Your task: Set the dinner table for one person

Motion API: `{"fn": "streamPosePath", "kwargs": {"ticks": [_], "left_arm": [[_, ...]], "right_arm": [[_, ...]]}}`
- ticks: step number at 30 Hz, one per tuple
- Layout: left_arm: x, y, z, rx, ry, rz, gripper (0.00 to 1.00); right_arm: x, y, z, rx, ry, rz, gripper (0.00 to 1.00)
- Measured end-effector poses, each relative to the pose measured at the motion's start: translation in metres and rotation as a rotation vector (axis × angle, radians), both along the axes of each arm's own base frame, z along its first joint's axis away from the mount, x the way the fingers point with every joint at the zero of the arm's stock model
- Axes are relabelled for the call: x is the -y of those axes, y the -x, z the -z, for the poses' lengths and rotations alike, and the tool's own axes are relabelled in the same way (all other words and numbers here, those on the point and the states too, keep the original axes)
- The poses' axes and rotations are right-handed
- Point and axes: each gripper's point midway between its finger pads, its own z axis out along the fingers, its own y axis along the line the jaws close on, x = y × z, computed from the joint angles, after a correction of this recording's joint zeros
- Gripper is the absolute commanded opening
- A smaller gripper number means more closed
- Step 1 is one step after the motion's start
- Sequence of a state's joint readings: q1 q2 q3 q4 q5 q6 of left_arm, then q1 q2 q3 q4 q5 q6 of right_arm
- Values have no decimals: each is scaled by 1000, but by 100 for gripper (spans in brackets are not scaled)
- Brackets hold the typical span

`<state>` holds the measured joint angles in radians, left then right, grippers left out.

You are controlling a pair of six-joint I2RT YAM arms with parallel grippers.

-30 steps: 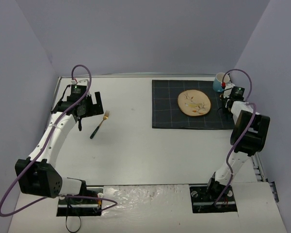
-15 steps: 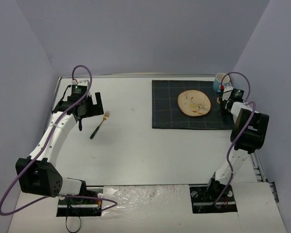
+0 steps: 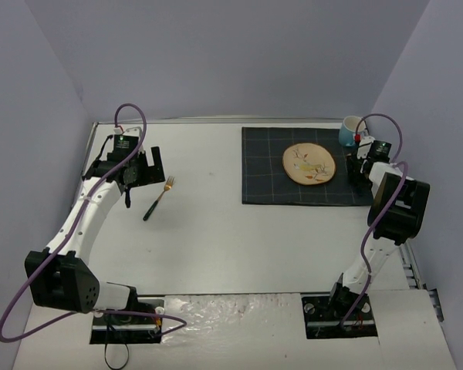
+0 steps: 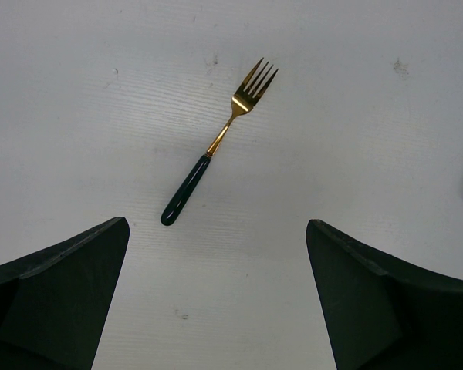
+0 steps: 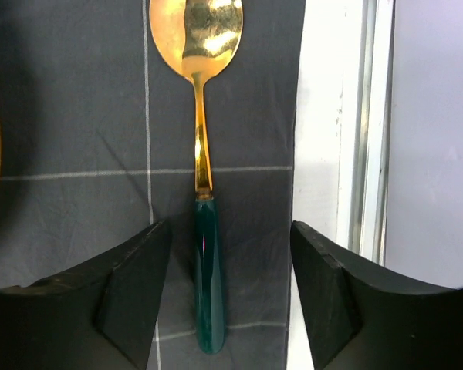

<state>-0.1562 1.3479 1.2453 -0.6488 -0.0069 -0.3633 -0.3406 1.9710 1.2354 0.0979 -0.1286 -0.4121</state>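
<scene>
The dinner table [image 3: 216, 247] spreads white and flat under both arms, whose bases sit at its near edge, and its front half is bare. Toward the left edge, about midway back, the left gripper [image 4: 216, 225] hangs above the surface with its claw spread wide and nothing in it. Just beyond its fingertips a fork [image 4: 214, 146] with a gold head and dark green handle lies flat on the white top, tines slanting toward the far right. Over in the far right part of the table lies a dark grey checked mat [image 3: 262, 166] with a tan plate [image 3: 309, 164] on it, about at the mat's middle. At the mat's right edge the right gripper [image 5: 230, 227] is low over a spoon [image 5: 200, 154] with a gold bowl and green handle. Its claw is parted, one finger on each side of the handle with a gap at both, gripping nothing. A blue mug [image 3: 349, 129] stands at the far right corner, on the mat.
</scene>
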Motion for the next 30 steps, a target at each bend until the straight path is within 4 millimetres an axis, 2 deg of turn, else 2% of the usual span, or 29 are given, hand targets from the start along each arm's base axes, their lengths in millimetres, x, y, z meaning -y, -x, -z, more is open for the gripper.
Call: {"fn": "streamPosePath", "kwargs": {"ticks": [3, 4, 6, 7, 10, 12, 15, 16, 18, 20, 23, 25, 30], "left_arm": [[-1, 0, 0, 0, -4, 1, 97], [-1, 0, 0, 0, -7, 2, 97], [-2, 0, 0, 1, -13, 4, 97], [-2, 0, 0, 1, -17, 6, 97], [-3, 0, 0, 2, -30, 15, 97], [-4, -1, 0, 6, -44, 31, 97], [-4, -5, 3, 8, -65, 57, 97], [-4, -6, 6, 5, -72, 67, 97], [-4, -6, 15, -13, -89, 88, 97], [-3, -6, 26, -33, -109, 114, 97], [-2, -7, 44, -66, -130, 150, 97], [0, -10, 58, -94, -136, 179, 96], [9, -21, 104, -201, -117, 255, 89]], "right_arm": [[-2, 3, -12, 12, -10, 23, 66], [-3, 2, -22, 32, -13, 35, 68], [-7, -1, -55, 97, -13, 53, 71], [-11, -3, -79, 162, -22, 80, 72], [-37, -6, -144, 337, -57, 99, 76], [-71, -5, -188, 477, -88, 75, 79], [-144, 7, -227, 594, -207, -38, 82], [-167, 13, -234, 616, -251, -83, 84], [-204, 29, -236, 625, -330, -152, 87], [-226, 48, -229, 609, -387, -187, 91], [-241, 83, -222, 590, -453, -216, 94], [-244, 105, -229, 614, -486, -225, 95], [-248, 153, -273, 764, -563, -276, 96]]}}
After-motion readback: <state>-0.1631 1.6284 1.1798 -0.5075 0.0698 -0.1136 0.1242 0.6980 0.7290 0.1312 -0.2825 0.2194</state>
